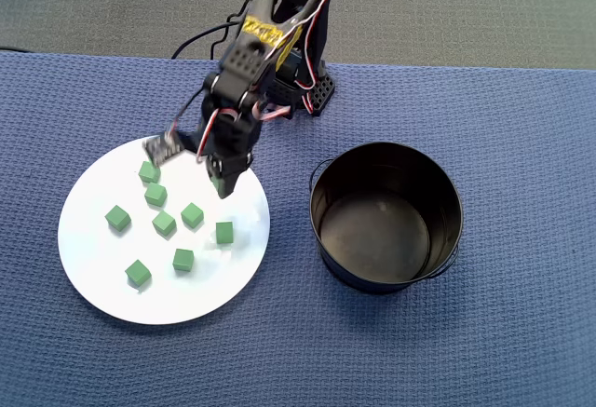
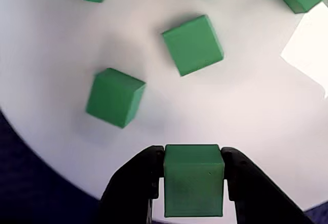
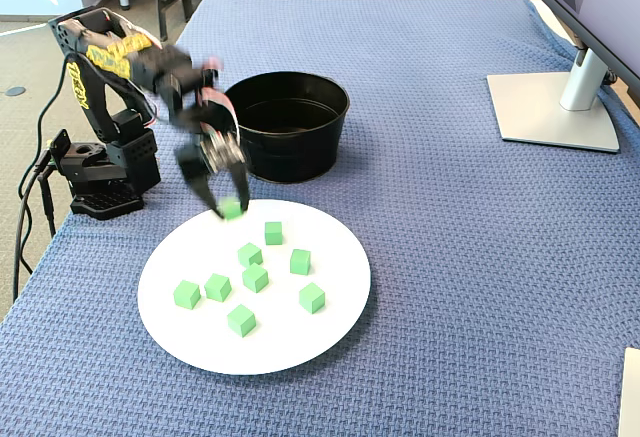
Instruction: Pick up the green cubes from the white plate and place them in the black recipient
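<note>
Above the far edge of the big round shiny white plate [image 1: 93,281], the black claw [image 2: 193,183] squeezes one small green cube [image 2: 193,180] between its two fingers, one on each flat side, so the cube cannot slip. The held cube looks lifted a little off the plate. Eight more green cubes [image 1: 164,223] lie loose on the plate, spread apart so each is easy to reach. The round black metal pot [image 1: 386,216] sits on the blue woven tabletop [image 3: 480,257] just beside the plate and looks empty, so the trip is short.
</note>
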`<state>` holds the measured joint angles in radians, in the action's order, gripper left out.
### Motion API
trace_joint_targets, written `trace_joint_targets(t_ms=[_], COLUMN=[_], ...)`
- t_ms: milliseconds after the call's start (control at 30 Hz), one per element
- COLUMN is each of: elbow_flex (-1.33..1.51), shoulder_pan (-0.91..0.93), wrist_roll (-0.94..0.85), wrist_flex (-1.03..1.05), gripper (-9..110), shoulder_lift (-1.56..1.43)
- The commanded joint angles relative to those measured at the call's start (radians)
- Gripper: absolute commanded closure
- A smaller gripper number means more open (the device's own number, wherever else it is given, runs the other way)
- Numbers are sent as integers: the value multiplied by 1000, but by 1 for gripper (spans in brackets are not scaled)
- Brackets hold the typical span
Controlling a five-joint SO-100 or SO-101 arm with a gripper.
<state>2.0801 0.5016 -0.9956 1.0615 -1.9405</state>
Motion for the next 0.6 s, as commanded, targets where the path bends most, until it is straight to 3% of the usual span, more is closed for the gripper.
trace_joint_targets(t_ms=[0, 267, 433, 567], elbow_flex=[-268, -723, -873, -821], shoulder_pan=[-83, -348, -597, -753], wrist_roll=[245, 540, 732, 818], wrist_flex=[302, 600, 611, 529], gripper=[101, 102, 102, 102], shoulder_lift=[-166, -213, -25, 104])
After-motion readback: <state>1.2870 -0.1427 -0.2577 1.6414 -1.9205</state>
